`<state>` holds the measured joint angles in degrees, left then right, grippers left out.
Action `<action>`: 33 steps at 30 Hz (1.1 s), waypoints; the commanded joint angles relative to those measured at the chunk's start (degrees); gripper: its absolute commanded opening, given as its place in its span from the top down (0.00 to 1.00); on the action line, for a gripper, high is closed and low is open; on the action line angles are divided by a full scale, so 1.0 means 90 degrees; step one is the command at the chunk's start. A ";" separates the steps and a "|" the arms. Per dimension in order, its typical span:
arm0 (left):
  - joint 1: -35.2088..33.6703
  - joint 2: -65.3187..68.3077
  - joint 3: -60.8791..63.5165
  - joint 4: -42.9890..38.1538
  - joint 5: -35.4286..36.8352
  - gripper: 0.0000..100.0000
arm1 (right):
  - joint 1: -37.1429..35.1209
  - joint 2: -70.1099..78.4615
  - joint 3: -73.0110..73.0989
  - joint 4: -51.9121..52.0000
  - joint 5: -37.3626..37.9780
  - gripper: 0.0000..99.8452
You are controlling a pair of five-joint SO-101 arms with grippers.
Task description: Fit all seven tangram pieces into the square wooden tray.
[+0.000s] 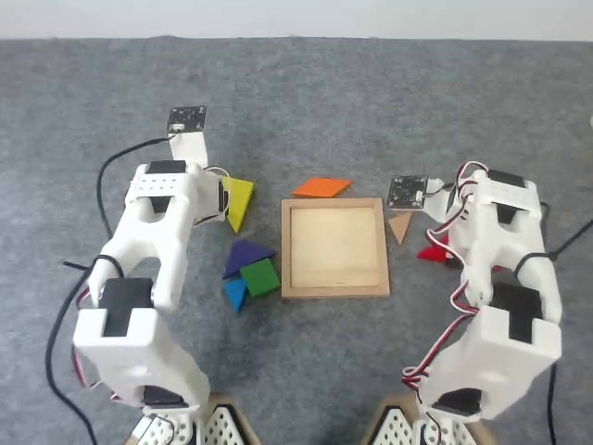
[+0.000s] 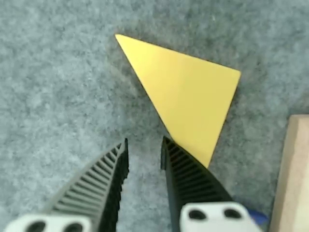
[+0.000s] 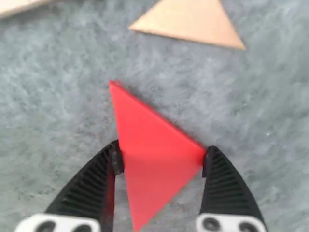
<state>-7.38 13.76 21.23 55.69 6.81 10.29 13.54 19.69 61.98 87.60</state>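
Yellow triangle (image 1: 239, 199) left of centre, left pincer (image 2: 145, 146) slightly parted at its edge, gripping nothing | purple piece (image 1: 248, 253), green piece (image 1: 261, 276), blue piece (image 1: 235, 293) clustered lower left of wooden tray (image 1: 335, 291) | orange piece (image 1: 321, 187) above tray | tan triangle (image 1: 400, 225) right | right pincer (image 3: 161, 157) clamped on red triangle (image 3: 145, 130)

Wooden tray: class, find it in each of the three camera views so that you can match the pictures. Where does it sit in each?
High view: the wooden tray lies in the middle of the picture.
Left wrist view: its pale edge runs along the frame's border, beyond the yellow triangle.
Right wrist view: a pale sliver, likely its edge, sits in a corner near the tan triangle.
Shared landmark: the grey carpet.
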 commanded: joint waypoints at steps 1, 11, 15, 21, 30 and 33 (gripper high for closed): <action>0.0059 -0.0078 -0.0259 0.0068 -0.0088 0.89 | -0.0083 -0.0581 -0.0059 0.0005 -0.0469 0.91; 0.0059 -0.0078 -0.0259 0.0078 -0.0088 0.89 | -0.1148 -0.2046 -0.0059 0.0728 -0.1797 0.91; 0.0059 -0.0078 -0.0259 0.0088 -0.0088 0.89 | -0.1158 -0.2193 -0.0059 0.0698 -0.1875 0.91; 0.0059 -0.0078 -0.0259 0.0088 -0.0098 0.89 | -0.0210 -0.1988 -0.0059 0.0435 -0.1377 0.78; 0.0039 -0.0078 -0.0259 0.0078 -0.0078 0.89 | -0.0171 -0.0884 -0.0059 -0.0083 -0.1192 0.68; 0.0039 -0.0078 -0.0259 0.0068 -0.0078 0.89 | -0.0044 -0.0747 -0.0059 -0.0093 -0.1162 0.68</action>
<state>-7.38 13.76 21.23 55.78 6.81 8.18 6.95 20.40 62.07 76.18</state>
